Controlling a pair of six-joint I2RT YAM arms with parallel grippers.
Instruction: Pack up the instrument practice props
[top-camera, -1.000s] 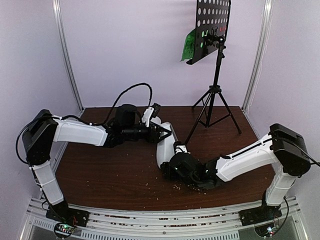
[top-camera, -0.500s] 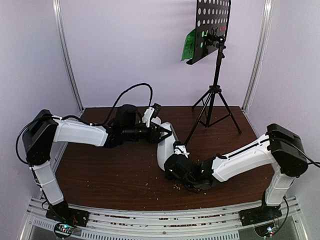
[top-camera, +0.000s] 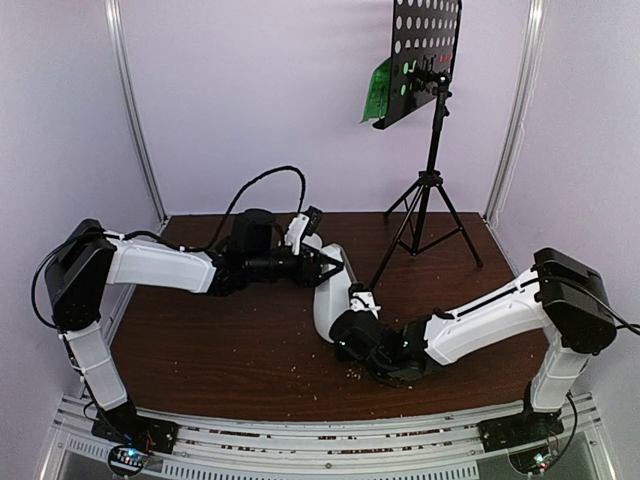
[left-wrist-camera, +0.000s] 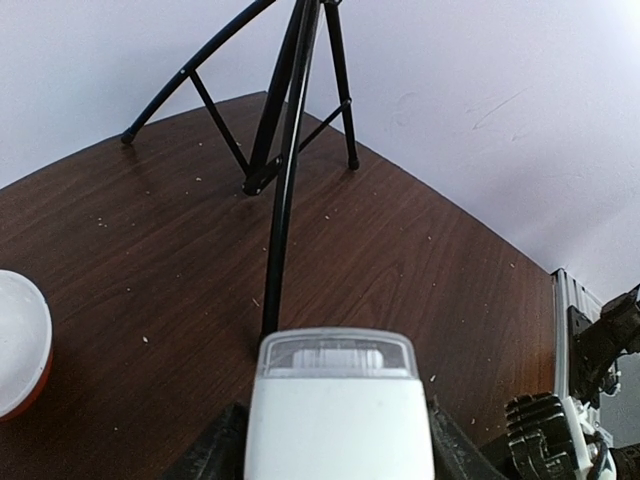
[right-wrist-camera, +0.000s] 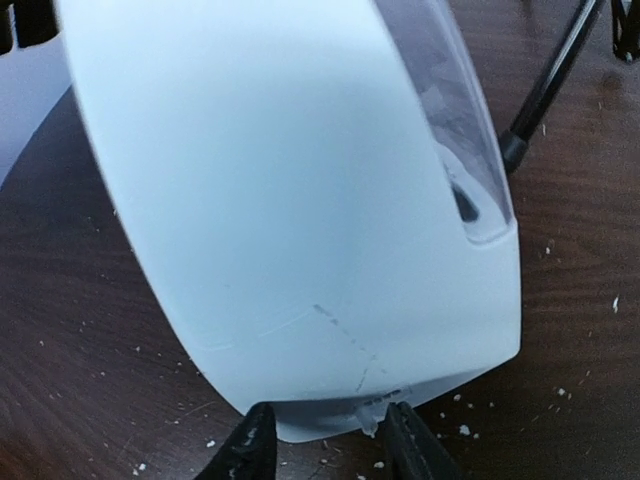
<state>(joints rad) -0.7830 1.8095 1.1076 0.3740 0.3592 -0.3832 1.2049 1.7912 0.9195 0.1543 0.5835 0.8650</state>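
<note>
Two robot arms meet at a white pyramid metronome (top-camera: 331, 285) on a dark wooden table (top-camera: 200, 340). The left gripper (top-camera: 322, 263) reaches in from the metronome's left and is clenched on its narrow top. That looks like a steadying grip, pinning the body so it cannot slide or tip while the other arm works. The right gripper (right-wrist-camera: 328, 428) comes in low on the metronome's near right side. Its two black fingertips sit apart on either side of the bottom edge, and whether they actually pinch that edge cannot be told. Its low position suggests it is going for the base or the clear wedge cover, part of which shows along one face. Behind and to the right of the metronome stands the tall black tripod music stand (top-camera: 433, 150), one leg ending close by. A green sheet-music page (top-camera: 380, 90) pokes out from its perforated desk, so the stand and pages appear not yet packed. A small white-and-orange bowl (left-wrist-camera: 15, 345) lies to the metronome's far side.
</note>
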